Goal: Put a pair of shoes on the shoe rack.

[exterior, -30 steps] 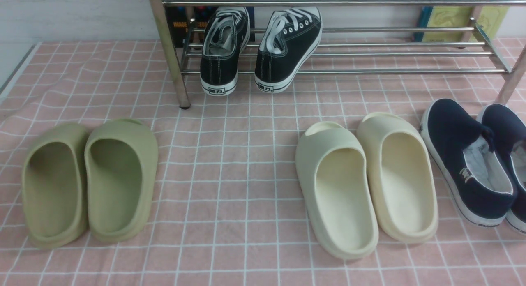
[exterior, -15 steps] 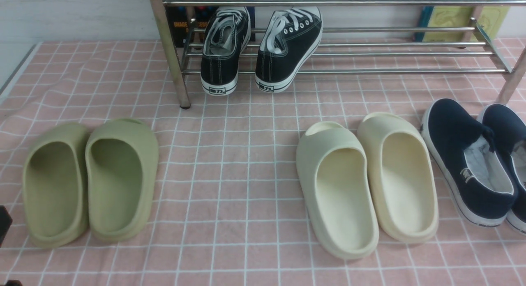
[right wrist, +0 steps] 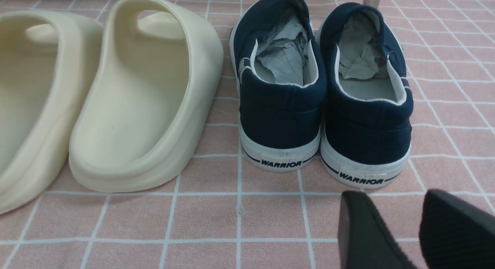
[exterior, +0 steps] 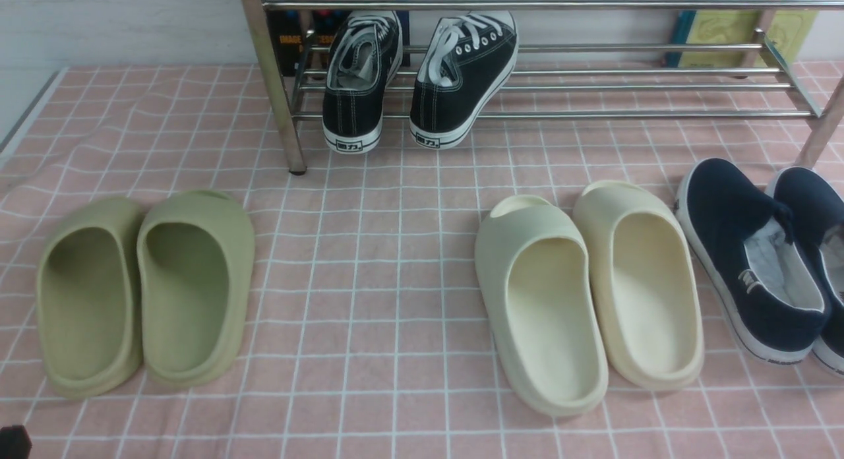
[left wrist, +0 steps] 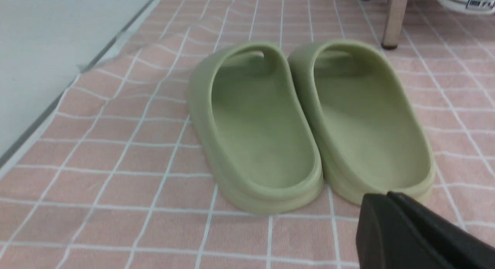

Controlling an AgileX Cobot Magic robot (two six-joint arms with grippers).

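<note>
Sneakers (exterior: pixel 415 83) are sitting light and soft on the rack (exterior: pixel 593 86), best pinched at the heel collar; left jaws are pressed together empty, right jaws parted.

- A pink cloth (exterior: pixel 369 301) with a white grid covers the surface — rumpled toward its left edge.
- Beyond that edge lies a pale grey surface (left wrist: pixel 50 48).
- A white wall (exterior: pixel 119 24) runs behind.
- Boxes or books lean against it — one dark (exterior: pixel 283 43), one teal and yellow (exterior: pixel 725 24).

Olive slides (exterior: pixel 142 291), cream slides (exterior: pixel 587 294), navy slip-ons (exterior: pixel 758 254) on pink checked cloth (exterior: pixel 369 301)
</note>
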